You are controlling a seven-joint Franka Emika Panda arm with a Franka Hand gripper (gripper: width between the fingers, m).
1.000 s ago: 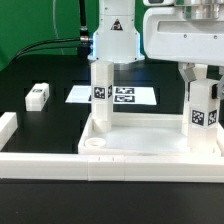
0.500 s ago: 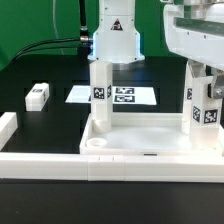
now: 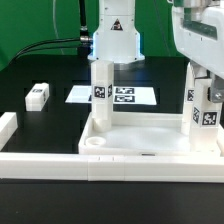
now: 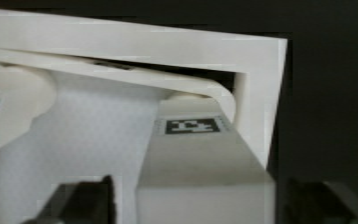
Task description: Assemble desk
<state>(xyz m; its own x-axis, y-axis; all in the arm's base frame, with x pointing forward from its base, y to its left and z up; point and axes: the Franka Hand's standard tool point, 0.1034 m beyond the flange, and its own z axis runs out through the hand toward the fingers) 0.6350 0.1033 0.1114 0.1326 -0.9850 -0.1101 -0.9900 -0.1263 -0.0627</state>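
Note:
The white tabletop (image 3: 150, 151) lies like a tray at the front. One tagged white leg (image 3: 101, 90) stands upright in its far corner at the exterior view's left. A second tagged leg (image 3: 203, 115) stands in the far corner at the exterior view's right. My gripper (image 3: 209, 85) comes down over the top of a third leg, in the near right corner, and is opening around it. In the wrist view the leg (image 4: 197, 150) fills the space between my fingers (image 4: 197, 205), with the tabletop wall (image 4: 158, 50) beyond. A fourth leg (image 3: 37, 95) lies loose on the black table.
The marker board (image 3: 127, 96) lies flat behind the tabletop. Long white border rails (image 3: 40, 166) run along the front, with a short rail end (image 3: 6, 128) at the exterior view's left. The robot base (image 3: 115, 35) stands at the back.
The arm's head has turned in place. The right leg has turned a little with it and shows a second face.

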